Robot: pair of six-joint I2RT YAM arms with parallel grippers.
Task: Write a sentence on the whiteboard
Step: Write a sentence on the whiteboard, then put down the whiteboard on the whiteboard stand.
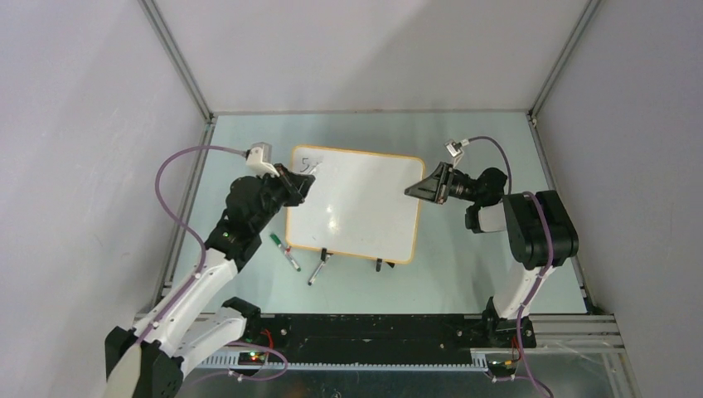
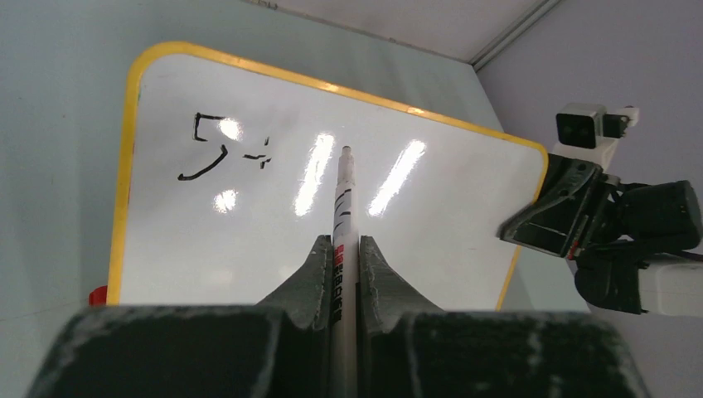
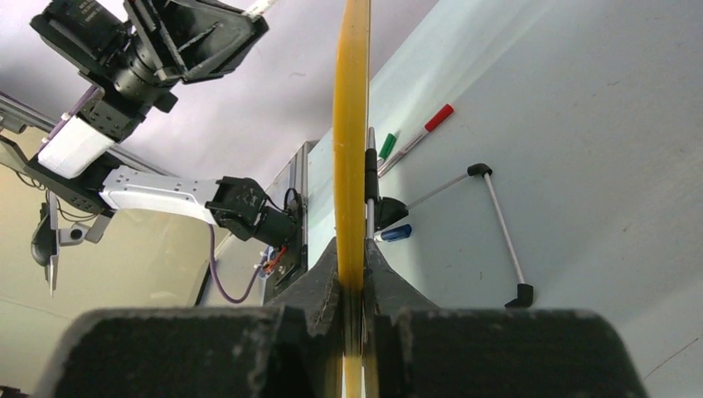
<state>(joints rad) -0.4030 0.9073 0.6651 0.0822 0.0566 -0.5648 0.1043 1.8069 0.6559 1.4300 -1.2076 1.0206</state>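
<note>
The whiteboard [image 1: 356, 207] is held up above the table, white with an orange-yellow rim. The sentence [image 2: 217, 149] reads only "S" and a small "t", near the board's far left corner; it also shows in the top view [image 1: 309, 163]. My left gripper [image 2: 339, 249] is shut on a white marker [image 2: 343, 199], whose tip points at the board just right of the "t"; I cannot tell if it touches. The left gripper shows in the top view [image 1: 300, 184] too. My right gripper [image 3: 351, 257] is shut on the board's right rim [image 3: 351, 124], seen from above at the board's right edge [image 1: 417, 190].
Loose markers lie left of the board's near edge: a green-capped one [image 1: 274, 241] and a red-capped one [image 3: 437, 118]. A blue cap [image 3: 396, 233] lies under the board. A thin metal stand [image 1: 317, 269] and a black clip foot [image 1: 379, 265] sit at the near edge. Enclosure walls surround the table.
</note>
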